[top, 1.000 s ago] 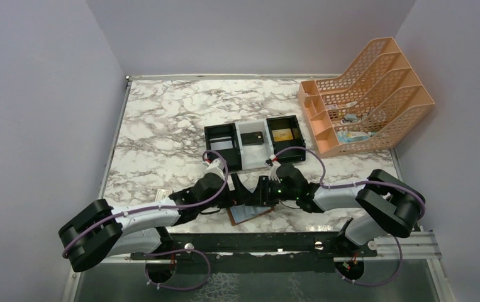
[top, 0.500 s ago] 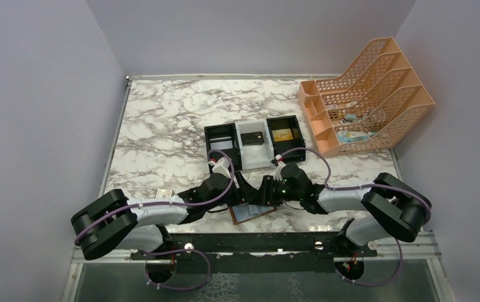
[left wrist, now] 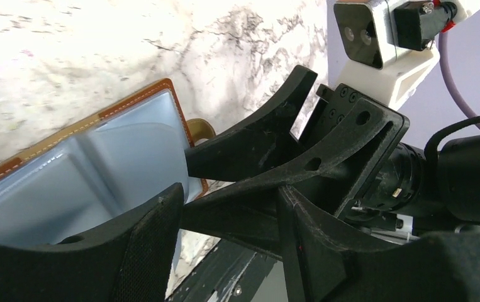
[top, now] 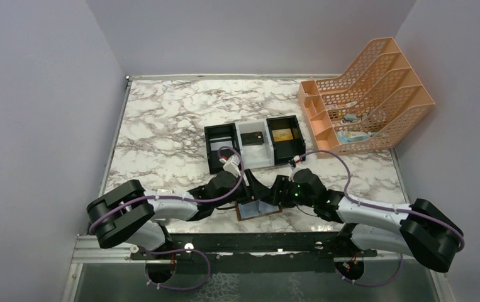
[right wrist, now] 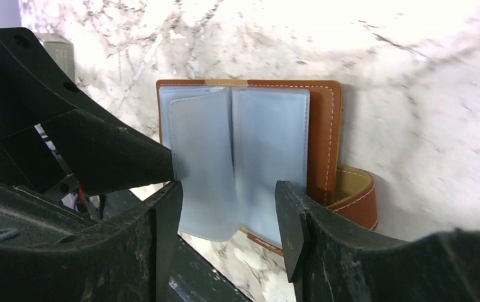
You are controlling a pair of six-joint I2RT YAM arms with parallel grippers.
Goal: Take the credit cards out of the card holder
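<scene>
The card holder (right wrist: 322, 145) lies open and flat on the table (top: 161, 126), close to its near edge, midway between the two arms. Its pale blue pockets (right wrist: 268, 157) face up and its snap tab (right wrist: 353, 189) sticks out at one side. I cannot tell whether cards sit in the pockets.

The left gripper (left wrist: 229, 192) has its fingers spread, one tip against the edge of a loose pocket leaf. The right gripper (right wrist: 228, 195) is spread too and pinches nothing, with that leaf rising in its gap.

The fingers crowd each other, so a closing move may knock them together. A pinch could catch the thin leaf instead of a card. Nothing pins the leather, so a pull may lift the whole wallet or drag it off the near edge.

The table is white marble with grey veins. A black-and-white tray (top: 208, 151) sits mid-table and a peach file rack (top: 407, 107) at the far right, between plain lilac-grey walls.
</scene>
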